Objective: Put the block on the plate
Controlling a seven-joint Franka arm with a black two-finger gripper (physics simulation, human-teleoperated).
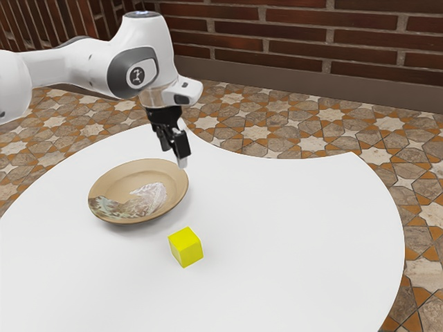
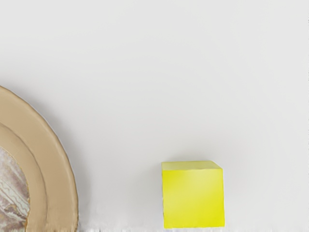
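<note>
The yellow block [image 1: 185, 247] sits on the table [image 1: 297, 228] beside the plate [image 1: 111, 178], apart from the gripper [image 1: 178, 153], whose opening cannot be told. Likely light, stiff and slightly slick, it is best gripped squarely across opposite side faces, midway up.

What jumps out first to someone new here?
The bright yellow cube-shaped block, alone in its colour on the white round-edged table. Next, the tan round plate with a marbled grey-white patch, beside the block on the exterior view's left. Then the white-and-grey robot arm, coming in from the exterior view's upper left.
</note>
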